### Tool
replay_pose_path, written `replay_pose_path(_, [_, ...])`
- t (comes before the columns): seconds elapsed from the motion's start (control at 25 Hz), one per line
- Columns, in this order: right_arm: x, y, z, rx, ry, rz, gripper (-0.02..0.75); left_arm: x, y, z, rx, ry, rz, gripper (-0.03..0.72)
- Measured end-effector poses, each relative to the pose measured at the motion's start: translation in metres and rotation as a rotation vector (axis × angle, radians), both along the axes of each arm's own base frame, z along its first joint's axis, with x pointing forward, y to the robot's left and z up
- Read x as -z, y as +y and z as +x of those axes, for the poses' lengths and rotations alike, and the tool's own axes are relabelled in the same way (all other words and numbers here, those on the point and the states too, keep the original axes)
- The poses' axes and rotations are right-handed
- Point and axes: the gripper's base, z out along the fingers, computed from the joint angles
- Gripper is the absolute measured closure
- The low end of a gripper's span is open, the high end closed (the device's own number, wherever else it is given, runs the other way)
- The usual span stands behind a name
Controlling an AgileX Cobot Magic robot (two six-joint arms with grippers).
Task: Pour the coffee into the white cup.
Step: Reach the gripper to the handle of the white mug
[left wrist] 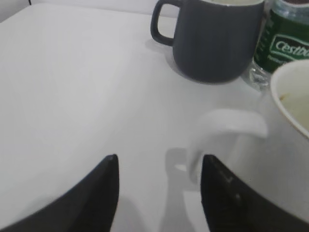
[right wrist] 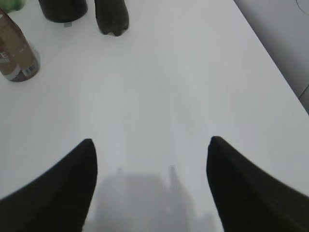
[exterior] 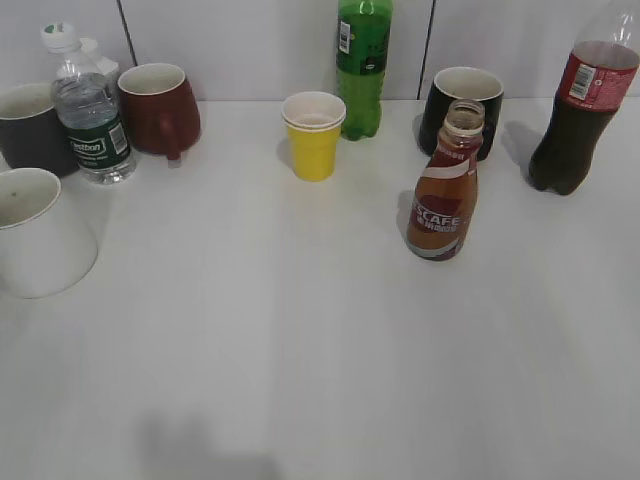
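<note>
Wrist views: both grippers seemingly empty

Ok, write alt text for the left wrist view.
A large white ceramic mug fills the right edge, its handle turned toward the open black left gripper low in the frame. Behind it on the white table stand a dark grey mug and a green-labelled water bottle.

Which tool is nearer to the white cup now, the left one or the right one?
Left. The left tool is right beside the white cup, its fingers open near the handle. The right tool is open over bare table; the white cup is absent from its view.
</note>
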Motion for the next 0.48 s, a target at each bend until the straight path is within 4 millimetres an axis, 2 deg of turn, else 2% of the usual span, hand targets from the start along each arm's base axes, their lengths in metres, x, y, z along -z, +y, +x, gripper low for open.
replay_pose_path(0.2, [0.000,0.000,0.000,0.000,-0.001,0.000,0.186,-0.005,0.004,0.011,0.069,-0.031,0.000,0.270])
replay_pose_path(0.48, [0.000,0.000,0.000,0.000,-0.001,0.000,0.186,0.000,0.005,0.014,0.110,0.014,-0.006,0.270])
